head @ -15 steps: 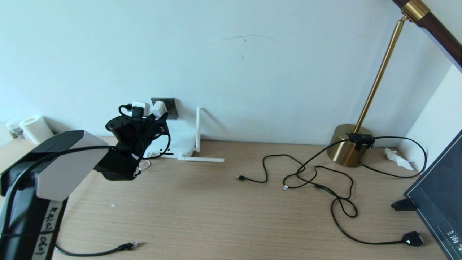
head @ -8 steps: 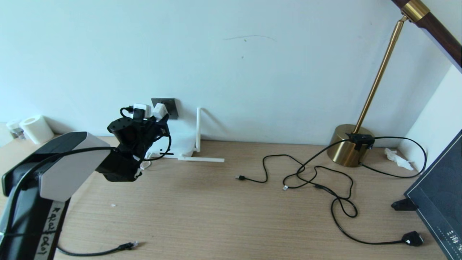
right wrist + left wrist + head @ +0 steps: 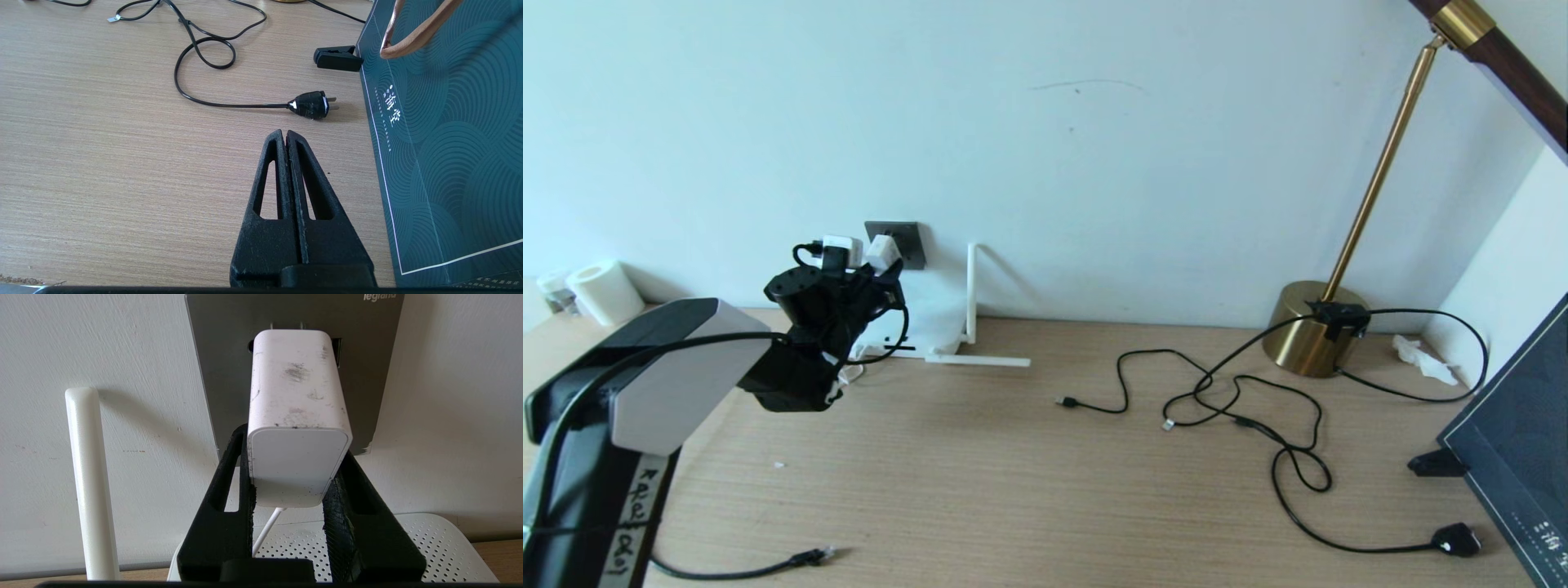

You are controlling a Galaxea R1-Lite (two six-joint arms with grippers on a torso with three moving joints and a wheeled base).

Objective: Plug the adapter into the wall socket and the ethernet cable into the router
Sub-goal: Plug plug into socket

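Observation:
My left gripper point(image 3: 294, 457) is shut on the white adapter point(image 3: 296, 416) and holds it level against the dark grey wall socket point(image 3: 220, 367). A short length of the two prongs shows where they meet the plate. The adapter's thin white cord hangs below. In the head view the left gripper point(image 3: 872, 273), the adapter point(image 3: 880, 251) and the wall socket point(image 3: 910, 242) sit at the back left. The white router point(image 3: 935, 322) lies under the socket, one antenna point(image 3: 971, 290) upright. The ethernet cable point(image 3: 768, 565) lies on the table's near left edge. My right gripper point(image 3: 284, 134) is shut and empty over the desk.
A brass lamp point(image 3: 1311, 327) stands at the back right, with thin black cables point(image 3: 1241, 400) looping to a black plug point(image 3: 1458, 539). A dark teal bag point(image 3: 1519, 441) and a black clip point(image 3: 1433, 464) are on the right edge. A white roll point(image 3: 600, 292) is at the far left.

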